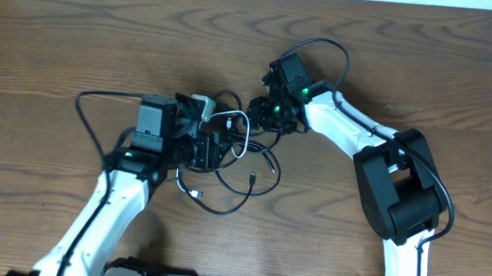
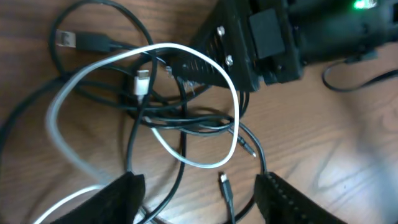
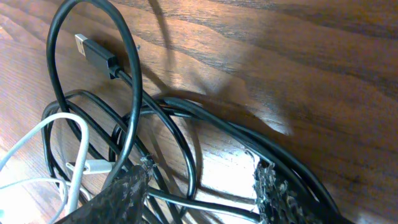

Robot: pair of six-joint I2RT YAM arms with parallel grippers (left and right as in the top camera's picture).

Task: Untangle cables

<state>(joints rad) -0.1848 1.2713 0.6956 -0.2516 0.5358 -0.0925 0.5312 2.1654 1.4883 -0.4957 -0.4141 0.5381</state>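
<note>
Mid-frame, the cables are flanked by the open left tool and open right tool; the white cable is looped nearest the left.

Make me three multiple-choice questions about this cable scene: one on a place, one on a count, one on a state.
1. Where does the cable tangle lie?
A. Between the two grippers
B. Beside the left arm's base
C. Behind the right arm's elbow

2. How many cables are white?
A. None
B. One
C. Three

3. How is the left gripper?
A. Shut on a plug
B. Shut on a white cord
C. Open

Answers:
1 A, since the overhead view shows it between the left gripper and the right gripper.
2 B, since a single white cable loops among the black ones.
3 C, since its fingers stand wide apart in the left wrist view.
</note>
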